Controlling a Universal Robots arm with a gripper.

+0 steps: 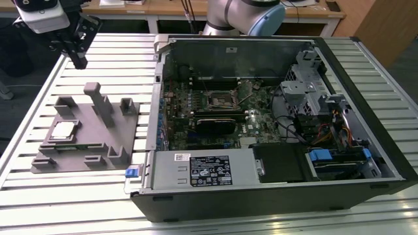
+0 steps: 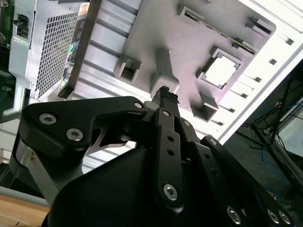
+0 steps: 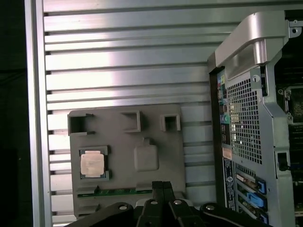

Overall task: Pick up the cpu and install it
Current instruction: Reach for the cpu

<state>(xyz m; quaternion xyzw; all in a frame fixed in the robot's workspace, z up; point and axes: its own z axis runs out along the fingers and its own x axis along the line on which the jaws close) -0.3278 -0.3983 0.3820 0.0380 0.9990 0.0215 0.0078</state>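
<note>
The cpu (image 1: pixel 63 129) is a small square chip with a silvery top, lying flat in a recess of the grey plastic fixture (image 1: pixel 98 142) on the exterior view's left. It also shows in both wrist views, cpu (image 2: pixel 221 72) and cpu (image 3: pixel 92 164), seated in the fixture (image 3: pixel 156 123). My gripper (image 1: pixel 80 62) hangs high above the fixture near its tall post, well clear of the chip. Its black fingers (image 3: pixel 157 188) are pressed together with nothing between them, so it is shut and empty. The dark socket (image 1: pixel 219 99) sits on the motherboard inside the open case.
An open black computer case (image 1: pixel 365 103) lies on the slatted aluminium table (image 1: pixel 117 54), right of the fixture. Upright posts (image 1: pixel 97 95) rise from the fixture. A green memory strip (image 3: pixel 118 191) lies along one fixture edge. The case's perforated rear panel (image 3: pixel 241 118) is close by.
</note>
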